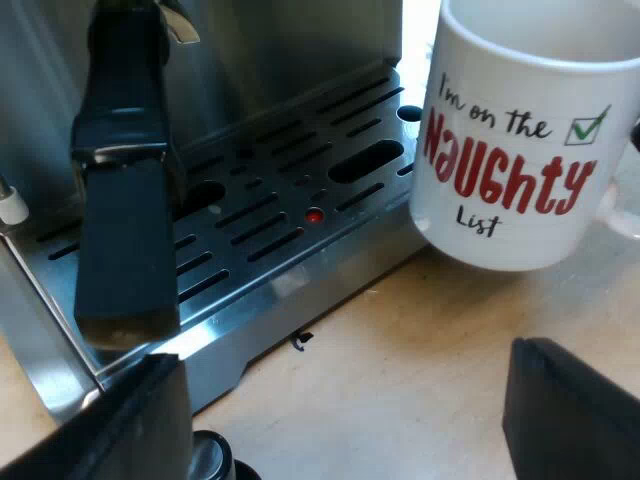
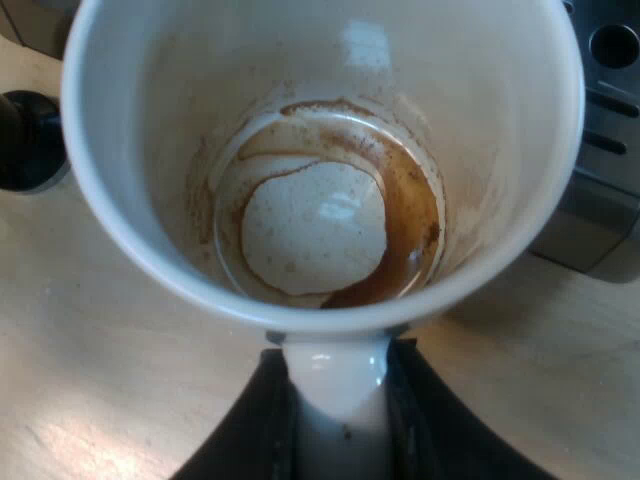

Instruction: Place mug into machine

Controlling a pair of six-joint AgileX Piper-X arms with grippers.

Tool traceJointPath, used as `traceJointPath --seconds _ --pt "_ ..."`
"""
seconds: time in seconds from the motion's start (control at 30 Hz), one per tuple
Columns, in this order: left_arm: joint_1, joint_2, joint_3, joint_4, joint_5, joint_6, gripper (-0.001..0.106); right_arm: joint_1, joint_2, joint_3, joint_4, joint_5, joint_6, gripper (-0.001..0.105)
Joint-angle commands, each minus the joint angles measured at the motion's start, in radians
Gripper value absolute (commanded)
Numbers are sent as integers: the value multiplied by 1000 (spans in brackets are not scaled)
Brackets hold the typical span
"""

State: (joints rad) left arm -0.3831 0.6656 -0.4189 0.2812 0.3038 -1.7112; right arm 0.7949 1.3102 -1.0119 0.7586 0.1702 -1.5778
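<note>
The white mug point(image 1: 520, 150), printed "I'm on the Naughty List", hangs slightly tilted over the wooden table just beside the edge of the machine's drip tray point(image 1: 290, 200). My right gripper point(image 2: 340, 385) is shut on the mug's handle. Seen from above, the mug point(image 2: 150, 200) holds only brown coffee residue at its bottom. My left gripper point(image 1: 340, 370) is open over the table in front of the tray, with nothing between its fingers point(image 1: 570, 410). A dark handle point(image 1: 120, 220) sticks out from the machine's front over the tray.
The slotted steel tray carries a small red dot point(image 1: 314, 215). A black tamper knob point(image 2: 25, 140) stands on the wooden table point(image 2: 120, 380) near the mug; a black knob point(image 1: 210, 460) also sits by my left finger. The tray's corner point(image 2: 600, 110) lies just beyond the mug.
</note>
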Motion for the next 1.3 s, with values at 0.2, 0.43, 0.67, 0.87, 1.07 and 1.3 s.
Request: traceJointPath --seconds 0.2,0.43,0.67,0.87,1.07,1.3 --pt "3 0 -2 -25 8 -1 66 3 18 -40 -85 5 -20 0" --pt "3 0 -2 -25 8 -1 66 3 96 -110 -90 5 -24 0" --pt "3 0 -2 -25 8 -1 66 3 142 -119 -104 5 -28 0" --pt "3 -9 -2 -25 8 -1 66 3 148 -119 -137 5 -28 0" --pt "3 -45 -2 -14 -28 -1 66 3 148 -119 -158 5 -26 0" --pt "3 -55 -2 6 -29 -1 66 3 161 -119 -164 5 -26 0"
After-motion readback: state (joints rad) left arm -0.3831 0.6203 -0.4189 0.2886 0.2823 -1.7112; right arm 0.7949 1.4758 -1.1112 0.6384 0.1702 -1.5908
